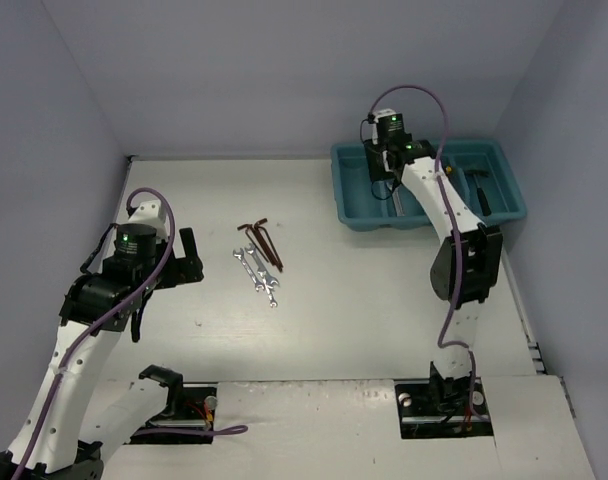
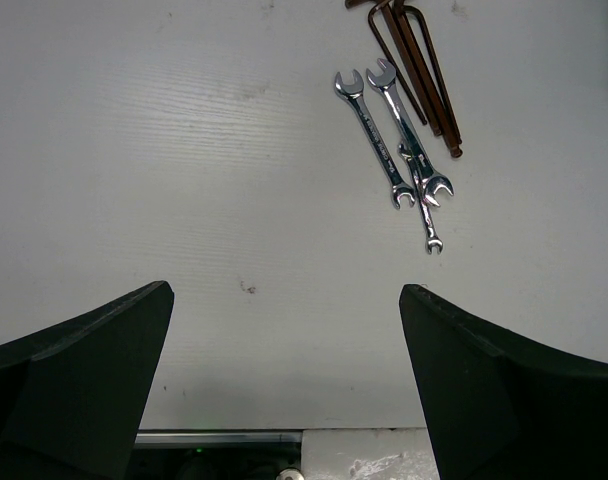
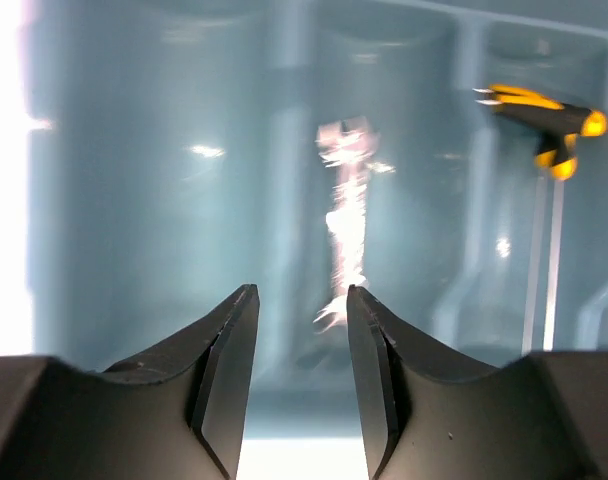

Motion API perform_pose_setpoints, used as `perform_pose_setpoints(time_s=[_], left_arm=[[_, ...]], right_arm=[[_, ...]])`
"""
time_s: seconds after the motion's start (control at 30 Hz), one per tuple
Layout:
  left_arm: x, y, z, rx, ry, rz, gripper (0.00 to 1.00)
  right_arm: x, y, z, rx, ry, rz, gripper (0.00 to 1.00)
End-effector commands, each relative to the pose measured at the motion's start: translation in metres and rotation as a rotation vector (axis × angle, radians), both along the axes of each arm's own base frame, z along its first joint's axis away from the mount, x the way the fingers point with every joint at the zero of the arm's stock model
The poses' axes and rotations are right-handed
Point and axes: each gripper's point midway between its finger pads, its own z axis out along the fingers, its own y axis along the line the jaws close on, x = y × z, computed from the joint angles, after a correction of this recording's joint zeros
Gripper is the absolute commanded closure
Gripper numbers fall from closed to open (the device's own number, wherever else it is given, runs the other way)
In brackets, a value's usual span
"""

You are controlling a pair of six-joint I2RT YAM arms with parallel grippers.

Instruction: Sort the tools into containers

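Note:
Three silver wrenches [image 1: 256, 272] and several reddish hex keys [image 1: 261, 240] lie on the table's middle; both show in the left wrist view, wrenches [image 2: 399, 140] and hex keys [image 2: 424, 80]. My left gripper [image 1: 189, 255] is open wide and empty, left of them [image 2: 284, 300]. My right gripper [image 1: 384, 165] hovers over the teal tray [image 1: 424, 222], jaws apart and empty [image 3: 301, 295]. A blurred silver wrench [image 3: 346, 230] lies in the compartment below it. A yellow-and-black piece [image 3: 544, 120] lies in the compartment to the right.
A small black hammer-like tool [image 1: 481, 190] lies in a right compartment of the tray. Walls close the table at the back and both sides. The arm bases stand at the near edge.

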Motion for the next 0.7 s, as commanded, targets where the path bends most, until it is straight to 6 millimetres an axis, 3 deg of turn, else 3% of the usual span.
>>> perform_pose_setpoints(time_s=[0.0, 0.03, 0.17, 0.3, 0.47, 0.67], left_arm=[[0.008, 0.000, 0.010, -0.018, -0.043, 0.018, 0.05], [0.008, 0.000, 0.010, -0.015, -0.043, 0.021, 0.05], [0.008, 0.001, 0.010, -0.011, -0.046, 0.024, 0.05], [0.007, 0.006, 0.015, -0.001, -0.067, 0.044, 0.05], [0.004, 0.010, 0.024, 0.003, -0.101, 0.055, 0.05], [0.000, 0.010, 0.025, -0.003, -0.107, 0.049, 0.05]], right_arm=[[-0.066, 0.107, 0.047, 0.074, -0.079, 0.199, 0.64], [-0.080, 0.130, 0.047, 0.110, -0.073, 0.227, 0.64], [-0.141, 0.221, 0.017, 0.168, 0.010, 0.378, 0.64], [-0.188, 0.287, -0.021, 0.157, 0.081, 0.488, 0.65], [-0.211, 0.335, -0.060, 0.164, 0.145, 0.535, 0.65], [-0.216, 0.371, -0.090, 0.163, 0.177, 0.580, 0.65]])
